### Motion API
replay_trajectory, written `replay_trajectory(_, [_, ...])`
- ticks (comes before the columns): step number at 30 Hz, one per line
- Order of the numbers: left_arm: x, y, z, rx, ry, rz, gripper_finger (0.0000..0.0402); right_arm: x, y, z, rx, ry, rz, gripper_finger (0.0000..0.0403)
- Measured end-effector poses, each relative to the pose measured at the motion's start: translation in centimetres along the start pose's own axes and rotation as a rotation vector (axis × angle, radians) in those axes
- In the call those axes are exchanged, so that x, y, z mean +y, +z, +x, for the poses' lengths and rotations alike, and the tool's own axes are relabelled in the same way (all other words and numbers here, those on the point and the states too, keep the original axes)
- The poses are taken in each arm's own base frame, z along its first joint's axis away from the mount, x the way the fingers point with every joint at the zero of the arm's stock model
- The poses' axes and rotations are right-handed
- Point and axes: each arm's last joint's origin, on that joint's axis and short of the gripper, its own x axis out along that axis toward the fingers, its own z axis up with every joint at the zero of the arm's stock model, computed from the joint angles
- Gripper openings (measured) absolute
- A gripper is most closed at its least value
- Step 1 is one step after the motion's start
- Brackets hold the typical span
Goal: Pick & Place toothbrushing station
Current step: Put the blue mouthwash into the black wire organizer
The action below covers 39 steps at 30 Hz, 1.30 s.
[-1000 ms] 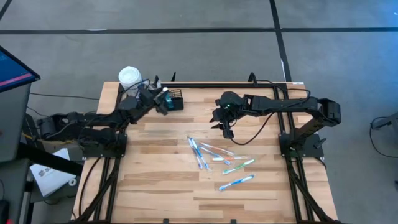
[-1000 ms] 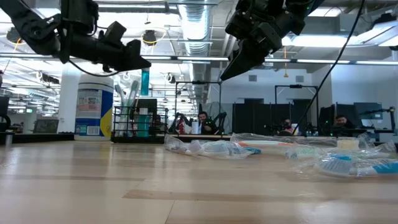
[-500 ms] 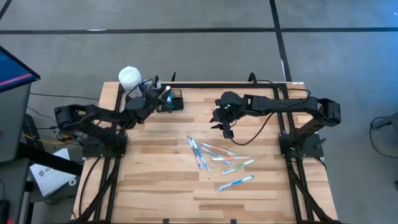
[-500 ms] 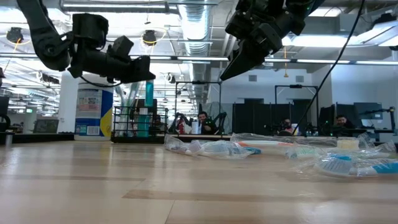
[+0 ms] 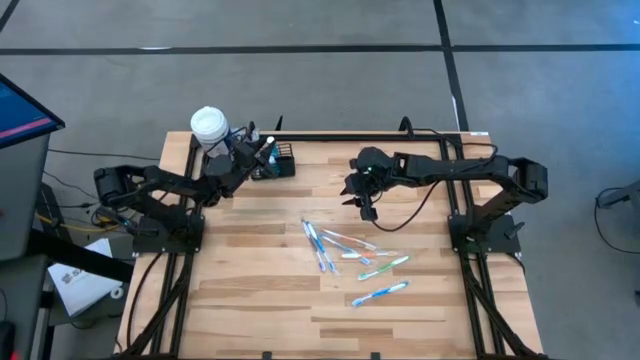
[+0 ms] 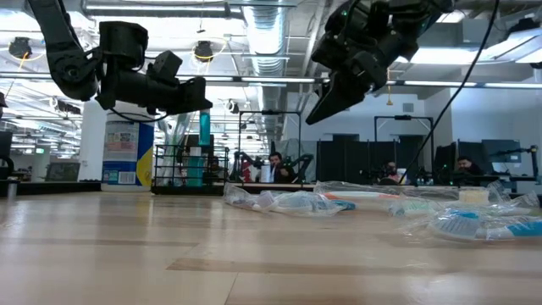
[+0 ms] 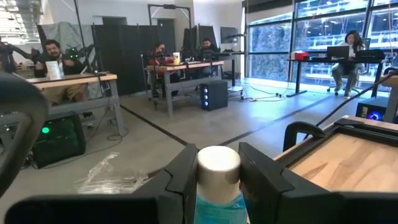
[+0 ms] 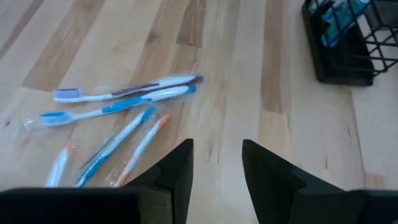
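Observation:
The toothbrushing station, a small black wire-mesh caddy [image 5: 283, 162] [image 6: 190, 168] [image 8: 348, 37], stands near the table's far edge, left of middle. My left gripper [image 5: 263, 155] [image 6: 201, 95] reaches level over it, shut on a teal bottle with a white cap [image 7: 217, 167]. The bottle's lower part [image 6: 201, 157] shows behind the caddy's mesh; whether it rests there I cannot tell. My right gripper [image 5: 366, 207] [image 6: 320, 110] [image 8: 217, 152] hangs open above bare wood right of the caddy, slanting down, with nothing between its fingers. My left gripper pinches the teal bottle between its two fingers by the white cap [image 7: 217, 200], one finger [image 7: 181, 180] on each side. The fingers come level from the table's left side. The bottle [image 6: 203, 131] stands upright, cap up, reaching down below the fingers.
Several wrapped toothbrushes [image 5: 350, 258] [image 8: 118, 99] [image 6: 381, 203] lie scattered at the table's middle. A tall white-lidded canister [image 5: 208, 123] [image 6: 127, 152] stands at the far left corner. A black rail [image 5: 360, 134] runs along the far edge. People sit at desks beyond the table.
My left gripper has sunk a little over the caddy, keeping its hold; the teal bottle has come lower with it. My right gripper has sunk slightly, still open.

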Motion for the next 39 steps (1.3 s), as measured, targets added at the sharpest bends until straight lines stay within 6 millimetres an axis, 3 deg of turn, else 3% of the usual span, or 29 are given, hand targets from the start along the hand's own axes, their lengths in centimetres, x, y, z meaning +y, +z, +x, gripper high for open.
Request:
replay_trajectory(19, [-0.3,-1.6,0.4,0.048,-0.005,-0.001,0.0085,-0.2,0.2,0.0,-0.021,-0.011,0.002,0.0127])
replay_trajectory(39, [-0.4,-1.2,0.3,0.039,-0.016,-0.036,0.0085,-0.2,0.1,0.0,-0.018,-0.010,0.005,0.0127])
